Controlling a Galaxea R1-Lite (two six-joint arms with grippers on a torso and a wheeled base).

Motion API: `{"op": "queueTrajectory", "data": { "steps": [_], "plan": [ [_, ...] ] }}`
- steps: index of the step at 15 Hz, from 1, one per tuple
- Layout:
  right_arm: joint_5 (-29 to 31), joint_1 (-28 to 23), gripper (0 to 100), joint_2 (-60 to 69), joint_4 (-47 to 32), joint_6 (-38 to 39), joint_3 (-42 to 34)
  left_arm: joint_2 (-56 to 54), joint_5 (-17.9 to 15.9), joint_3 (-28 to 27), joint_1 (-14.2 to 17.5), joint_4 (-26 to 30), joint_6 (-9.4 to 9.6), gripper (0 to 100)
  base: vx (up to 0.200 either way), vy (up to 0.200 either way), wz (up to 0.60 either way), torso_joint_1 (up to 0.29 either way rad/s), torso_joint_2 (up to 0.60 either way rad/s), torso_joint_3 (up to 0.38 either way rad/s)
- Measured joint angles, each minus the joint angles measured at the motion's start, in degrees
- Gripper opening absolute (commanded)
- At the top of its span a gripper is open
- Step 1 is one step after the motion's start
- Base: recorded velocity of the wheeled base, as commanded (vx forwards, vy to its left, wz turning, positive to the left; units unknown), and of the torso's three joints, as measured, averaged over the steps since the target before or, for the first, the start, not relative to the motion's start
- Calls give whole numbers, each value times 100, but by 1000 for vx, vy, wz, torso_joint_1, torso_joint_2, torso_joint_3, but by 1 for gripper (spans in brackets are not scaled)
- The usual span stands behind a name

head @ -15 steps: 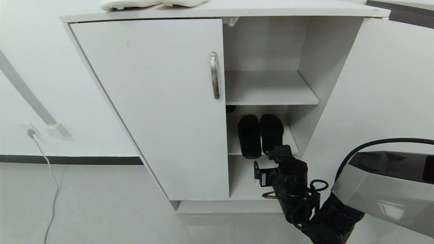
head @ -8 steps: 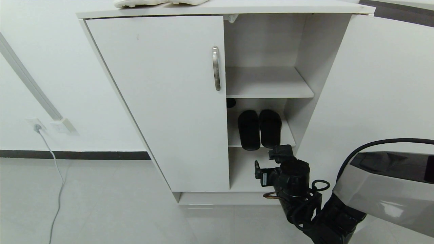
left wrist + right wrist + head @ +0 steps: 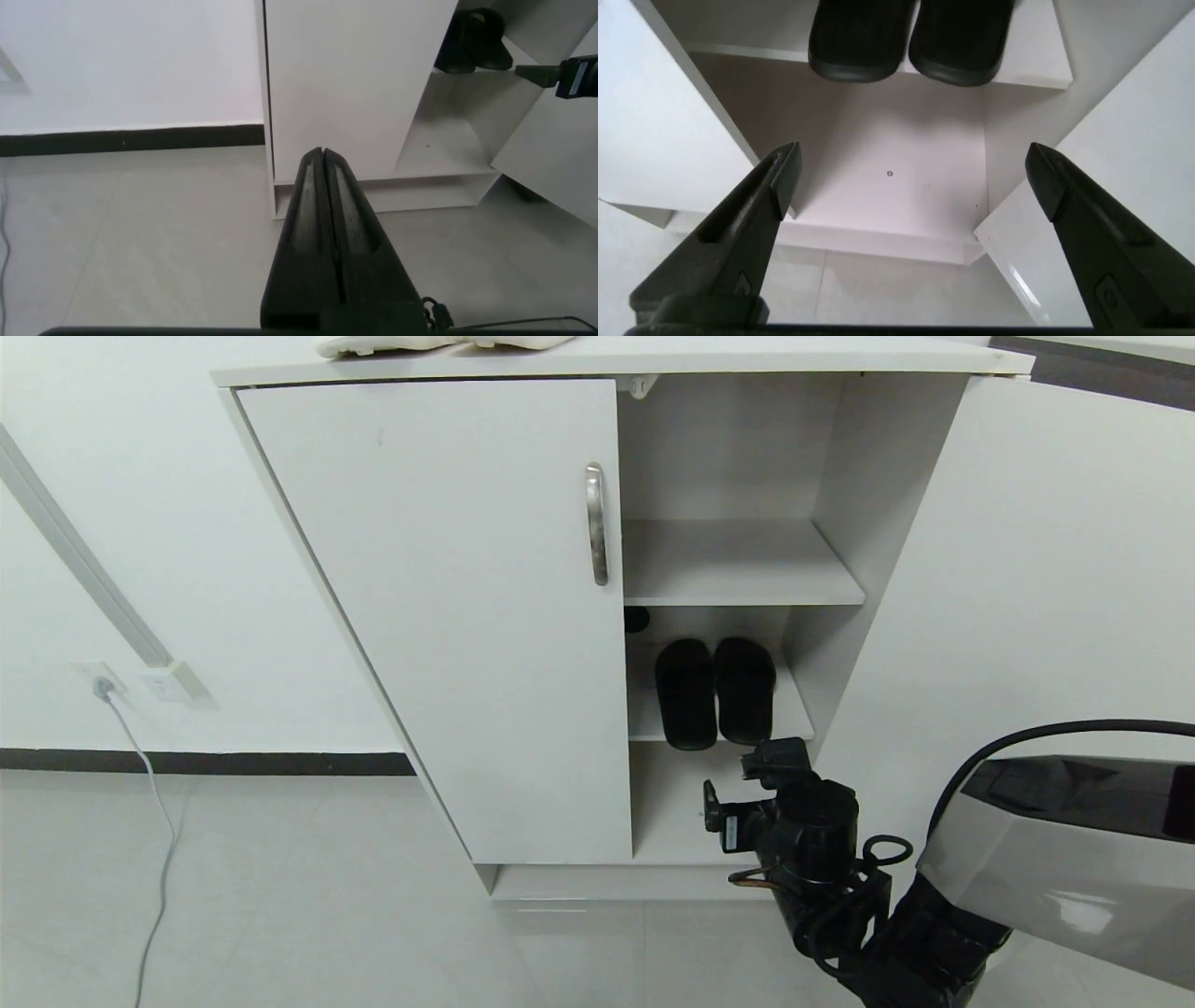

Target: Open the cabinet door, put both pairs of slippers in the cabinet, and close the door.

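At the far left I note a wall socket (image 3: 98,689) with a grey cable (image 3: 154,840) trailing down onto the floor (image 3: 280,915). In the left wrist view, the left claw (image 3: 322,163) has its two fingers pressed flat together with nothing between them; it hangs over the floor, aimed at the foot of the cabinet (image 3: 616,362). The cabinet's left door (image 3: 448,616) is shut, with its metal handle (image 3: 595,523) upright along its inner edge. A pair of light slippers (image 3: 439,343) lies on the cabinet's top, left of its middle and at its front edge. The right half of the cabinet stands open, and I see an upper shelf (image 3: 738,565) and a middle shelf (image 3: 798,719) inside. The pair of black slippers (image 3: 714,691) lies side by side on the middle shelf, the two touching, their ends at that shelf's front edge. The right claw (image 3: 912,159) is spread wide and grips nothing; it sits just in front of the bottom compartment, below the front edge of the middle shelf and apart from the black slippers. The right door (image 3: 1027,597) is swung fully outward at the cabinet's right edge.
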State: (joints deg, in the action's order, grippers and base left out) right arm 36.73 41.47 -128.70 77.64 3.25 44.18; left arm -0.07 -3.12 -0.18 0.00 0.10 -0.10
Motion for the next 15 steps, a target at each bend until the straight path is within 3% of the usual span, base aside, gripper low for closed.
{"op": "queueTrajectory", "data": {
  "steps": [11, 15],
  "plan": [
    [0, 9, 100, -35, 88, 0, -74, 0, 4, 0, -2, 0, -4, 0, 0, 0, 0, 0, 0, 167],
    [-4, -2, 100, -50, 91, -2, -77, 0, 0, 0, -2, 0, 10, 0, 0, 0, 0, 1, 1, 20]
  ]
}}
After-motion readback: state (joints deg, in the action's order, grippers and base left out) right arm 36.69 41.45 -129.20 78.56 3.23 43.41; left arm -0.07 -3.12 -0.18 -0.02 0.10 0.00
